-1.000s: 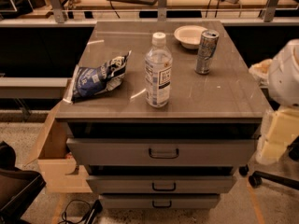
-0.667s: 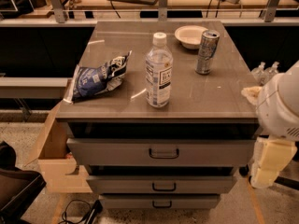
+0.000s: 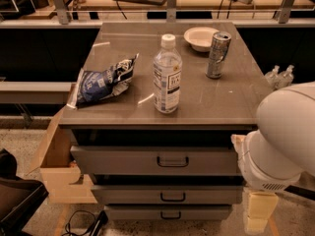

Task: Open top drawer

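Since a second ago your white arm (image 3: 288,132) has dropped to the lower right, beside the drawers.

- Gripper (image 3: 259,211): one, bottom right, under the arm. You cannot tell whether it is released or clenched.
- Drawers: three.
- Top drawer (image 3: 113,160): centre frame, under the tabletop (image 3: 221,97). Widest, grey, one dark loop handle (image 3: 173,162).
- On the tabletop: one bottle (image 3: 167,77), one can (image 3: 218,54), one bowl (image 3: 201,37), one bag (image 3: 103,81).

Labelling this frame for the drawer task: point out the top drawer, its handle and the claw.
top drawer (image 3: 118,160), camera view, bare grey front, left half.
handle (image 3: 173,162), camera view, middle of dark loop.
claw (image 3: 259,219), camera view, cream end, at the picture's lower right.
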Motion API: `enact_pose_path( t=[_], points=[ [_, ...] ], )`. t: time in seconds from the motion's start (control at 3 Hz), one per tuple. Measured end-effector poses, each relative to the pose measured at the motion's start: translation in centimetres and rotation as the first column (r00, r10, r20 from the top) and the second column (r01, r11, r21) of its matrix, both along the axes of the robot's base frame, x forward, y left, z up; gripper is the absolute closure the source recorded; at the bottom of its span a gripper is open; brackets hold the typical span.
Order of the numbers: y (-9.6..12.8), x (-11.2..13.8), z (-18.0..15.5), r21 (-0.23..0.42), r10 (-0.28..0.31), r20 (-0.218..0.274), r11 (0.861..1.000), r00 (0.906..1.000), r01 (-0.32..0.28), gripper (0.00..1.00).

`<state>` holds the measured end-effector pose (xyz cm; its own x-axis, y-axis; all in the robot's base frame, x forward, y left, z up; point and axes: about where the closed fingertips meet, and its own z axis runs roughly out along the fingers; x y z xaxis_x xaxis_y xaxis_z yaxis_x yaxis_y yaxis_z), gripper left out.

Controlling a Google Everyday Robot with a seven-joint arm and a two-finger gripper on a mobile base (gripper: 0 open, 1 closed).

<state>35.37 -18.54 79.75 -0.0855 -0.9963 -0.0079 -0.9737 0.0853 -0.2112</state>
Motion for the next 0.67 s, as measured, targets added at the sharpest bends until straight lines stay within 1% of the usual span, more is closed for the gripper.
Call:
enact_pose_path(
  t=[0.33,0.67],
  points=[
    [0.0,0.0,0.0,0.0,0.0,0.0,1.0,1.0,0.0,0.0],
    [1.3,-0.1,-0.9,-0.009,0.016,-0.017,1.0,0.9997,-0.016,0.0]
  ],
)
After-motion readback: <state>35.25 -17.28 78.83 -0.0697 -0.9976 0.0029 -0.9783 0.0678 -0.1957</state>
